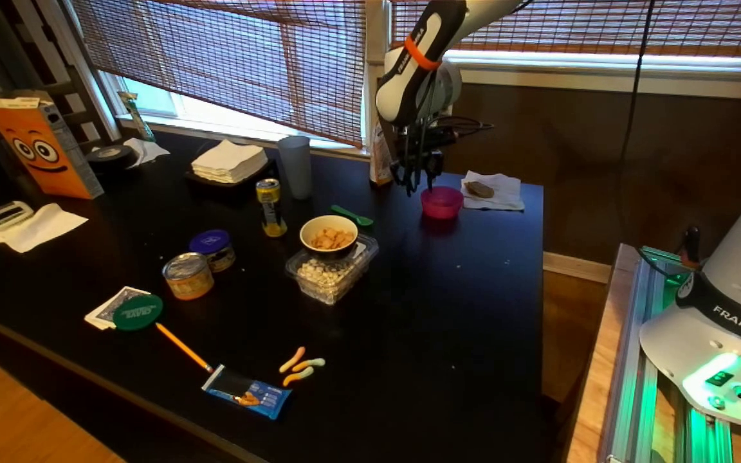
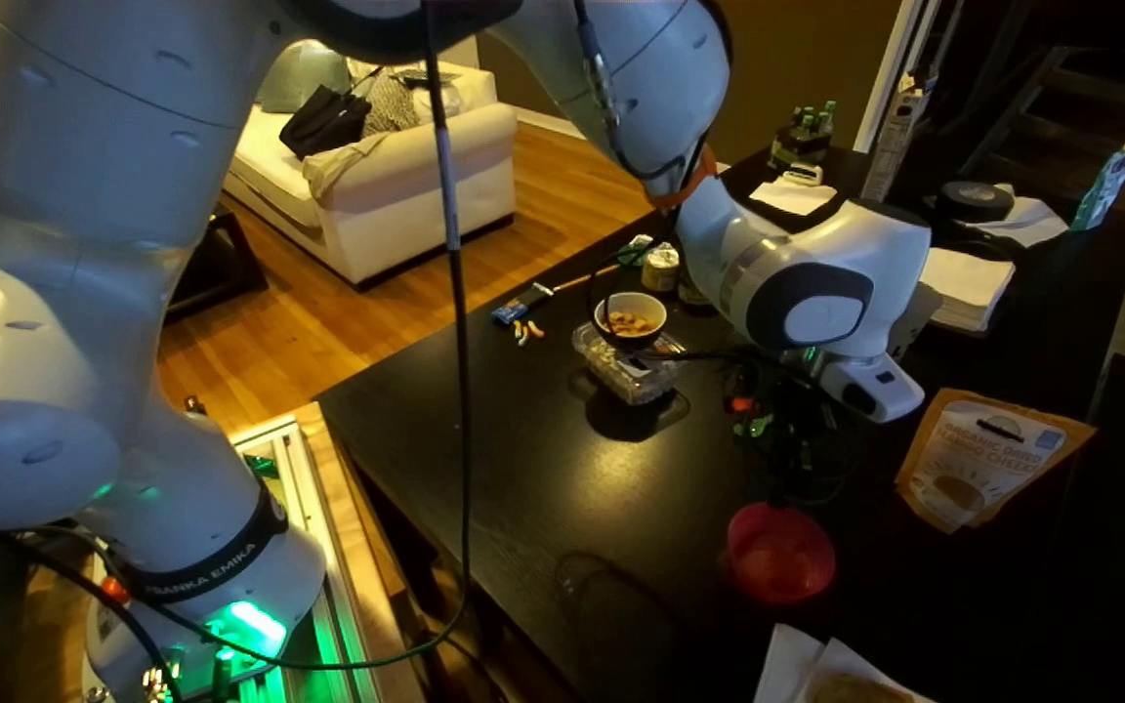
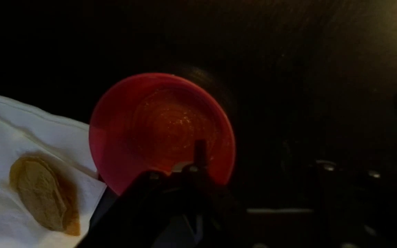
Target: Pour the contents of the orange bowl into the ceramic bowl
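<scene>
The orange bowl, pinkish-red, stands upright on the dark table in both exterior views [image 1: 441, 204] [image 2: 780, 554]. In the wrist view the orange bowl [image 3: 115, 148] shows its inside, with small bright specks and no clear pieces. The ceramic bowl [image 1: 327, 222] holds tan chip-like pieces and sits on a clear plastic box [image 1: 332, 294]; it also shows in an exterior view [image 2: 632, 300]. My gripper [image 1: 419, 186] is just above the orange bowl, open and empty. In the wrist view the gripper [image 3: 264, 160] is dark, with one finger over the bowl's inside and one outside its rim.
A napkin [image 1: 509, 184] with a flat brown piece lies beside the orange bowl. A paper pouch [image 2: 982, 459] stands behind it. A green spoon [image 1: 352, 216], a yellow can [image 1: 271, 207] and a grey-blue cup [image 1: 296, 167] are near the ceramic bowl.
</scene>
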Controlling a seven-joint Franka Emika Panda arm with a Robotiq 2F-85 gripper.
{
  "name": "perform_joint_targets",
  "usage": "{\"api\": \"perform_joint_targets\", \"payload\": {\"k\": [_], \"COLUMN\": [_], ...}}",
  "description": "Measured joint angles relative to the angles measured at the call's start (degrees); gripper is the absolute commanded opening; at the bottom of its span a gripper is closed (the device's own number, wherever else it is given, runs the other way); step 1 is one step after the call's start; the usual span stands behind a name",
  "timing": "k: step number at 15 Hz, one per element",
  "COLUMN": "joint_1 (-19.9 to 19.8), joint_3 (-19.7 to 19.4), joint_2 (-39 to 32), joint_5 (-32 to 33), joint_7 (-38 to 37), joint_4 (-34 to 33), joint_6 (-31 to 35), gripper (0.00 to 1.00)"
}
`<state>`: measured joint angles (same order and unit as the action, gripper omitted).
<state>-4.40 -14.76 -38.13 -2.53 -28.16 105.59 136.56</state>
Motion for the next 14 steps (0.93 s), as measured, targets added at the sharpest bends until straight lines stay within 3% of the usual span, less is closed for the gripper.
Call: {"api": "perform_joint_targets", "payload": {"k": [1, 3, 9, 14], "joint_1": [0.3, 0.9, 3.3, 5.5], "joint_3": [0.2, 1.2, 7.4, 11.5], "joint_2": [1.7, 6.1, 20.4, 25.3], "joint_5": [0.0, 0.0, 0.3, 0.5], "joint_7": [0.5, 2.3, 12.7, 16.4], "joint_4": [0.7, 3.2, 13.1, 16.3], "joint_6": [0.2, 2.0, 1.4, -2.0], "gripper": [0.97, 1.0, 1.0, 1.0]}}
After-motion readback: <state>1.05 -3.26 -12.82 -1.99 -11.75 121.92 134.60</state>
